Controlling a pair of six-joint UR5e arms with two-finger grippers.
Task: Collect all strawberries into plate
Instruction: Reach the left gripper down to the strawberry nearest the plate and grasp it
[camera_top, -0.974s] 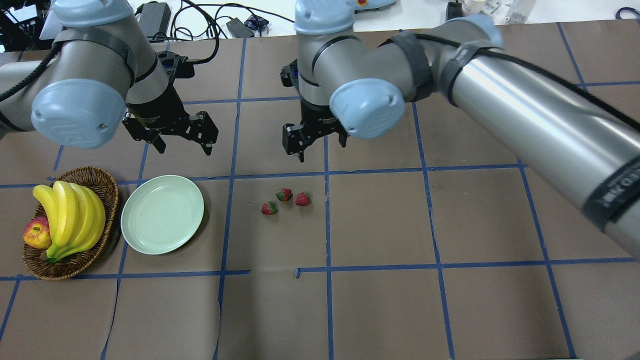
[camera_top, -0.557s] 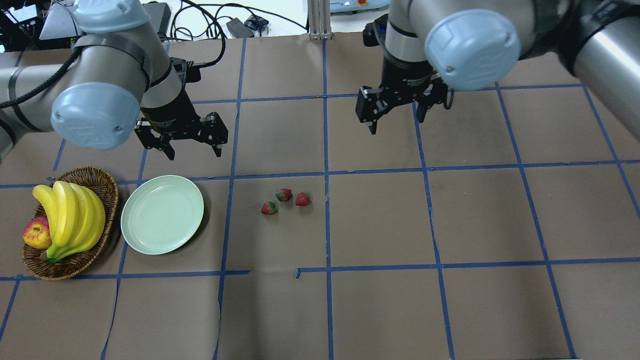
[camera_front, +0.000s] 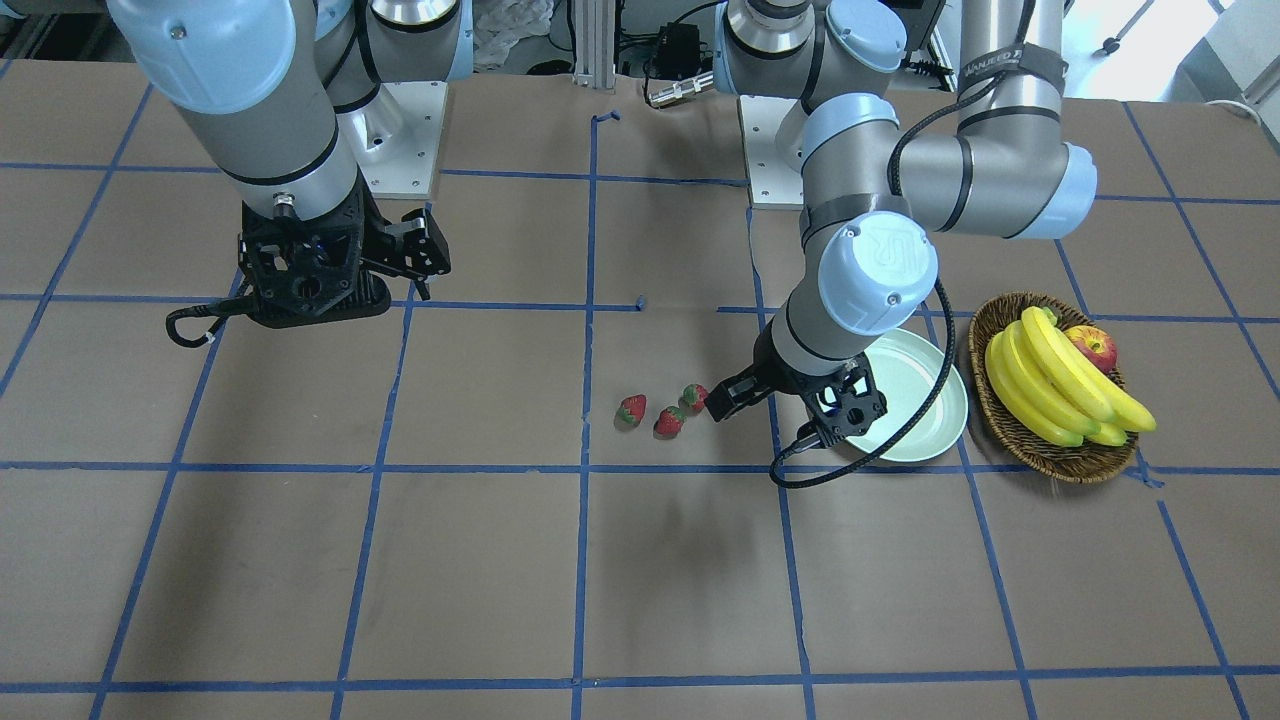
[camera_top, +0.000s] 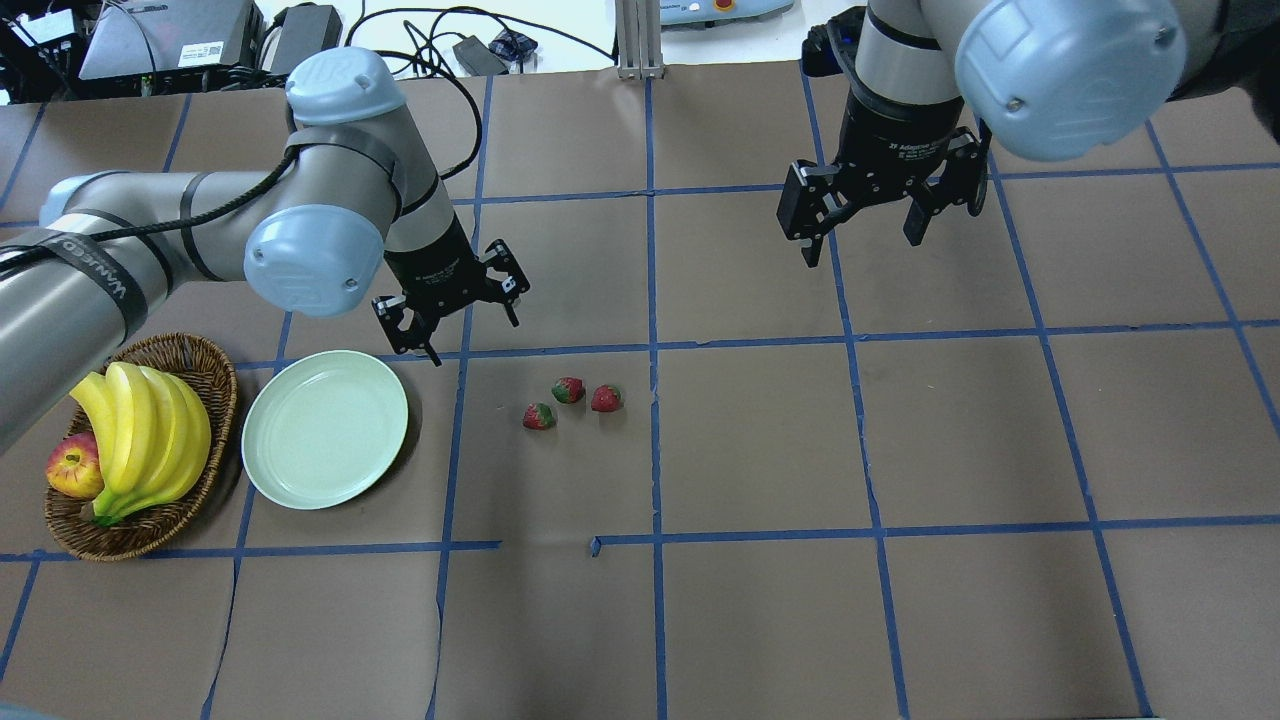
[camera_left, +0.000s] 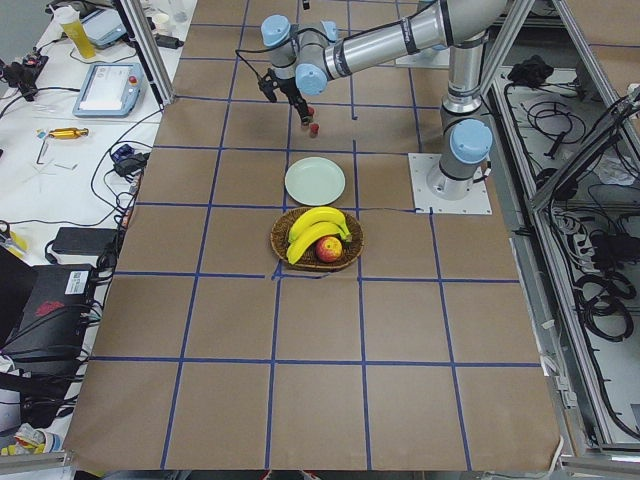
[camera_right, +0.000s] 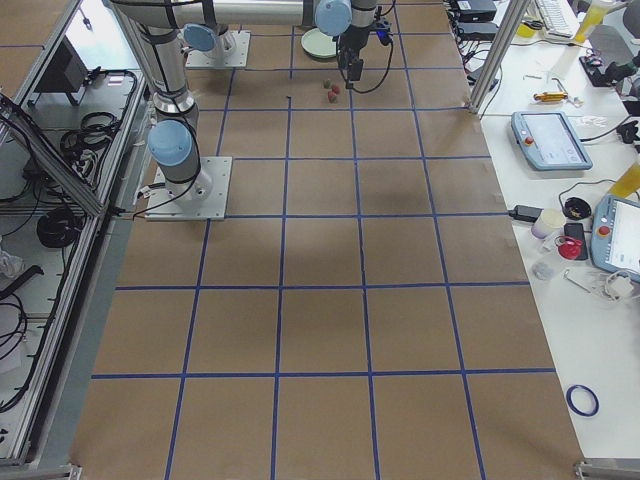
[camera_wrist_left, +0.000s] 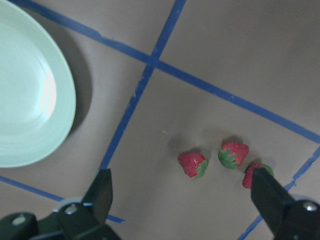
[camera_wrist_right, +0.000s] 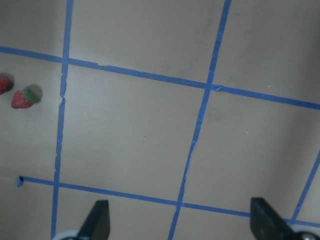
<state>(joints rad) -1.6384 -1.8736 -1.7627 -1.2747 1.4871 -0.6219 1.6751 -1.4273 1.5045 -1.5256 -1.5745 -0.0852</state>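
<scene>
Overhead view, here we go: round shallow pale mint-green plate (camera_top: 325, 430) sits on the brown-paper tabletop w/ blue tape grid (camera_top: 760, 620), its inside bare. Three small red strawberries with green leafy caps (camera_top: 568, 390) lie close together at the plate's 3 o'clock. They're apart from it, one tape line btwn, and all three are on the paper.

L gripper (camera_top: 476, 341) hangs at approx 1 o'clock from the plate and 10 o'clock from the berries, near both, touching neither. Fingers spread wide, released. Its wrist cam looks down: plate at the frame's 9 o'clock, berries at 4 o'clock, btwn the two dark fingertips, one berry partly hidden by a tip.

R gripper (camera_top: 860, 250) is up at 2 o'clock from the berries, well apart, over bare paper. Fingers spread here too, released. Its wrist cam catches berries only at the frame's 9 o'clock edge.

Brown wicker basket (camera_top: 222, 395) sits just beside the plate at its 9 o'clock. Inside: a bunch of yellow bananas (camera_top: 140, 440) and a red-yellow apple (camera_top: 72, 468), apple at the bananas' 8 o'clock.
</scene>
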